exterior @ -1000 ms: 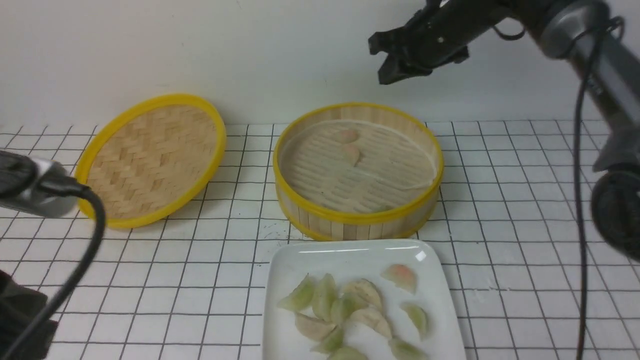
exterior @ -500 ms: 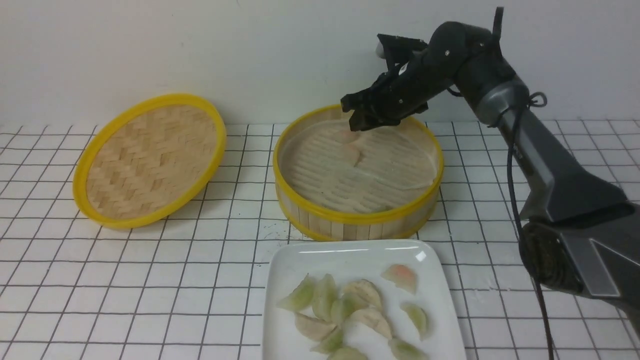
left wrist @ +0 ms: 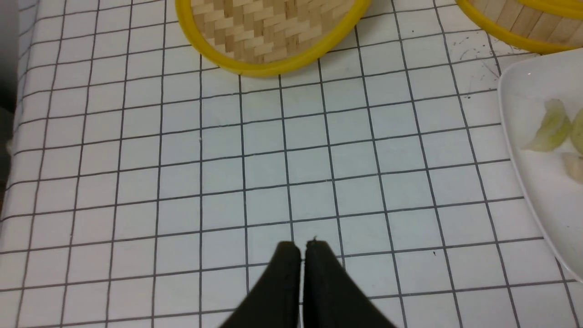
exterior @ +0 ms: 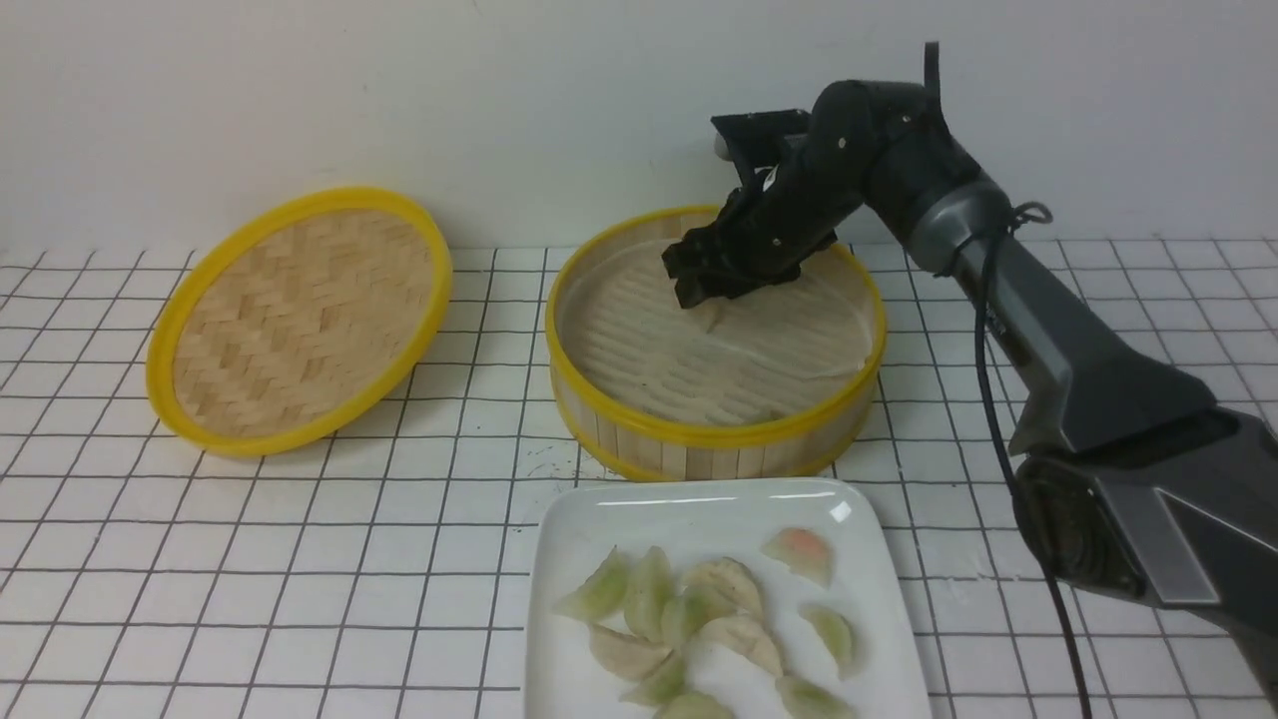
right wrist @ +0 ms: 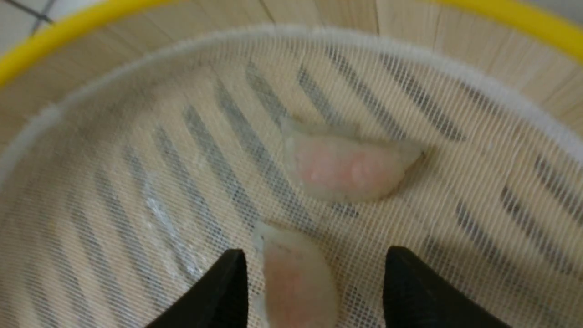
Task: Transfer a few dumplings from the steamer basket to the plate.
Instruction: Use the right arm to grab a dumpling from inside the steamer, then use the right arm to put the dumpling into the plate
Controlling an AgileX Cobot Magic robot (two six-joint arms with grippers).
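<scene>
Two pinkish dumplings (right wrist: 346,168) lie on the mesh-lined floor of the steamer basket (exterior: 714,439), which stands on the gridded worktop (exterior: 300,559) just behind the plate (exterior: 699,504). The right arm (exterior: 879,170) reaches down into the basket, and the right jaws stand wide to either side of the nearer dumpling (right wrist: 296,278), not gripping it. Pale green and beige dumplings (exterior: 689,619) sit on the plate. The left jaws, pressed together and holding nothing, hang over the worktop near the woven lid (exterior: 300,320).
</scene>
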